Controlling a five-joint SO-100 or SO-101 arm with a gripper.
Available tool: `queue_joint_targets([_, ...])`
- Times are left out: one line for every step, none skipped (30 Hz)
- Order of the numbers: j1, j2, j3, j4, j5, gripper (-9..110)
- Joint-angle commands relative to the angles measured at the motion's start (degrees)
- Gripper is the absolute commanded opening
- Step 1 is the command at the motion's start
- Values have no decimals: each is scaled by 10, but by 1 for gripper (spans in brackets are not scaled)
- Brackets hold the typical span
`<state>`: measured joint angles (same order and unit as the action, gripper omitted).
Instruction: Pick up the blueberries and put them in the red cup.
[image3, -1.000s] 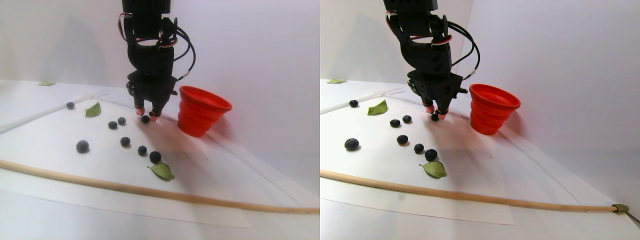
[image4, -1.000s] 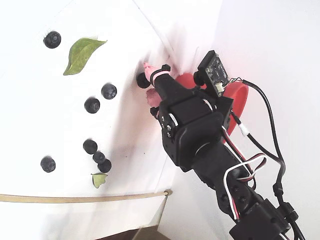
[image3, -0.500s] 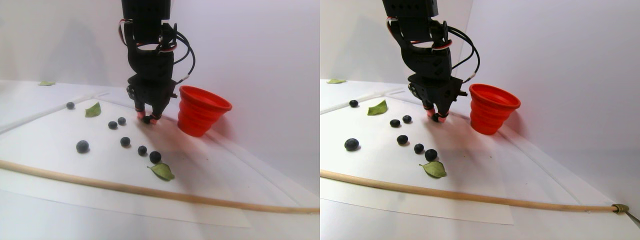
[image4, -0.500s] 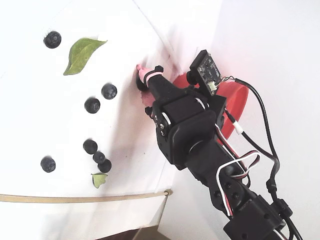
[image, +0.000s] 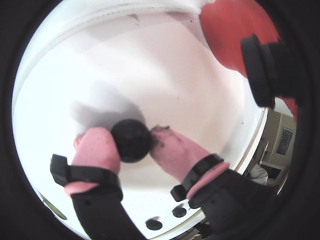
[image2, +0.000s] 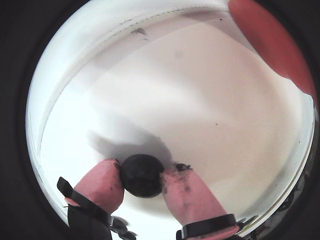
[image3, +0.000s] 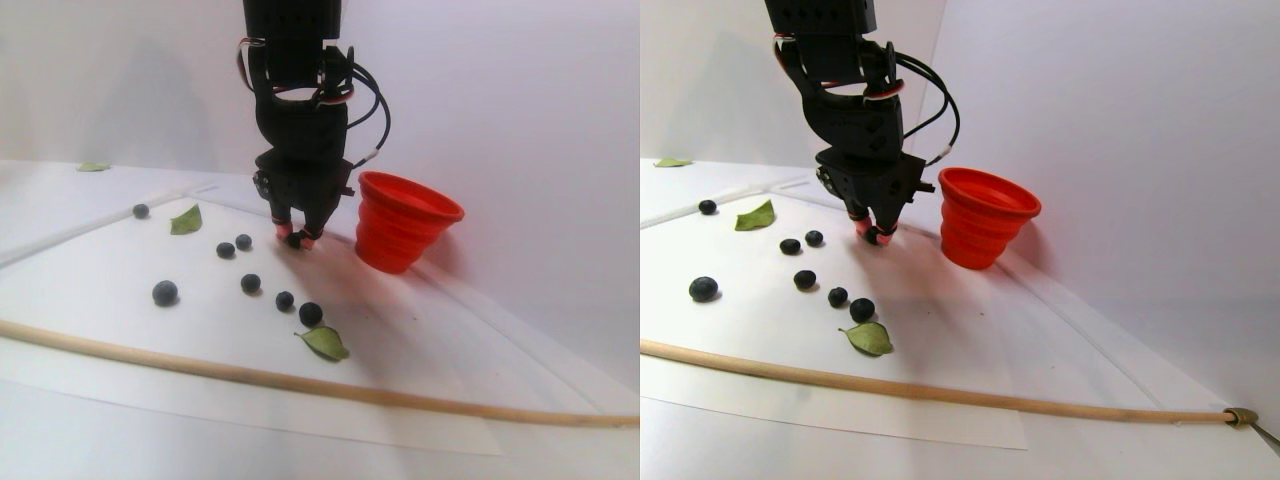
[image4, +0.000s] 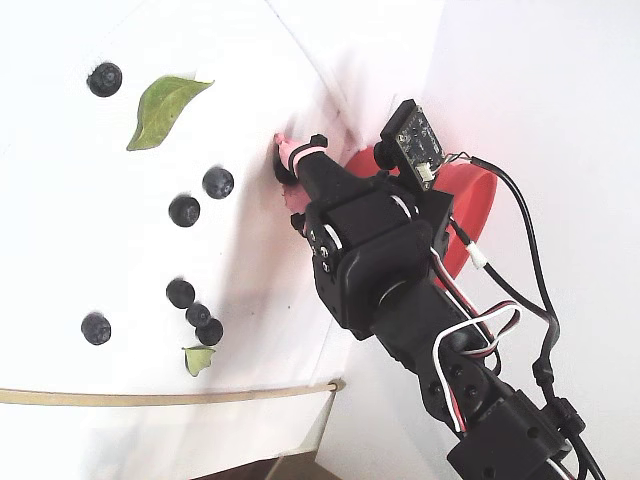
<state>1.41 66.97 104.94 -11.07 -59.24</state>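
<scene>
My gripper (image: 131, 142) is shut on one dark blueberry (image: 131, 137), pinched between its pink padded fingertips (image: 95, 150) just above the white sheet. Another wrist view shows the same: the gripper (image2: 142, 177) holds the berry (image2: 142, 172) from both sides. In the stereo pair view the gripper (image3: 297, 238) is low, just left of the red cup (image3: 405, 222), which stands upright. The cup (image4: 475, 200) is partly hidden behind the arm in the fixed view. Several loose blueberries (image3: 250, 283) lie on the sheet left of and in front of the gripper.
Two green leaves (image3: 186, 220) (image3: 325, 343) lie among the berries, with a third (image3: 93, 166) far back left. A long wooden stick (image3: 300, 385) runs across the front of the white sheet. A white wall stands close behind the cup.
One second ago the fingers stood open around the berry; they have closed on it. The arm has barely moved in the last half second.
</scene>
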Motion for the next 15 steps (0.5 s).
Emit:
queue_joint_targets([5,36,-16,-7,-9,13])
queue_joint_targets([4,40,-16,-4,-10,13])
queue_joint_targets([3,44,-15,-4,-11,13])
queue_joint_targets([2,47,-15,-2,-11,13])
queue_joint_targets([1,52,-13,2,-12,13])
queue_joint_targets([-1,55,-12,4,-14,13])
queue_joint_targets([-2,60,-10,4,-14,13])
queue_joint_targets([-4,64,-8,6,-16,13])
queue_joint_targets([-5,69,-6,9,-17,13])
queue_joint_targets([-7,74,-4,10,-18,13])
queue_joint_targets([-8,79,-1,11,-18,13])
queue_joint_targets([-9,83,1,12,-19,13])
queue_joint_targets([-11,86,1,15,-20,13])
queue_joint_targets([-11,91,2,19,-20,13])
queue_joint_targets([-12,95,3,23,-22,13])
